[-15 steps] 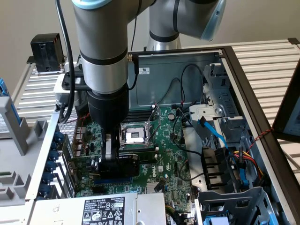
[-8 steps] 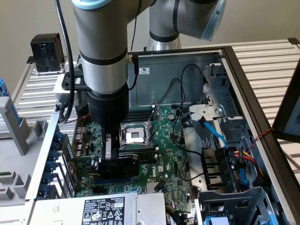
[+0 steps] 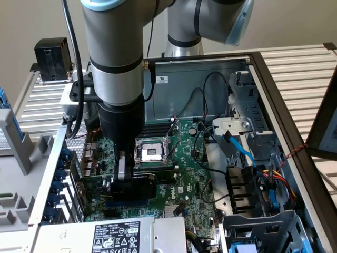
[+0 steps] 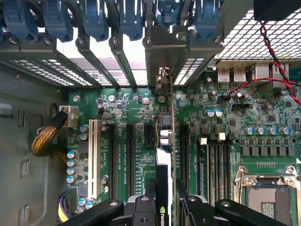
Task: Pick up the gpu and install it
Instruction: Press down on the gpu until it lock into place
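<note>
Gripping the gpu (image 4: 165,155) edge-on, the pincer (image 4: 164,207) holds it upright over the motherboard (image 4: 263,127) expansion slots inside the open case; pickup done, seating apparently unfinished.

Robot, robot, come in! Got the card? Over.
Gripper shut on gpu. Card edge-on, low over motherboard slots. Nothing blocking that shows.

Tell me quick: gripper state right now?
Gripper: closed on the gpu, holding it on edge over the motherboard's slots.
</note>
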You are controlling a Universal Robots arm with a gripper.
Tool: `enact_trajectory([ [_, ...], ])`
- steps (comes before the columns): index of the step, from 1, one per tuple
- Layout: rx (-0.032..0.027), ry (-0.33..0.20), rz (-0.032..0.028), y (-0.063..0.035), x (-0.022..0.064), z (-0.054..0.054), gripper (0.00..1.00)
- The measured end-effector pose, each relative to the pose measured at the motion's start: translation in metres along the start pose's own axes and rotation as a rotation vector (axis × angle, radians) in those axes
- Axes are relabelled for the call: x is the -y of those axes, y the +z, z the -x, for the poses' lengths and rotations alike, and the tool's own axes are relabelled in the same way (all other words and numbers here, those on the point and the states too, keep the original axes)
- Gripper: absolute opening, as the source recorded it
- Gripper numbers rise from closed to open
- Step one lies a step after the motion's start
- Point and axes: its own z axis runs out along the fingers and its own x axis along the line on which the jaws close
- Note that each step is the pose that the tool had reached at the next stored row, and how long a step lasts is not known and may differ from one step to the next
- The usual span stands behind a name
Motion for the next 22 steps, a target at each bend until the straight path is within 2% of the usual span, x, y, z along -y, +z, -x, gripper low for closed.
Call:
enact_trajectory([
  [11,0.0044,0.001,-0.0023,0.0001,0.0000,0.0000,0.26],
  [22,0.0051,0.005,-0.0023,0.0003,0.0000,0.0000,0.26],
])
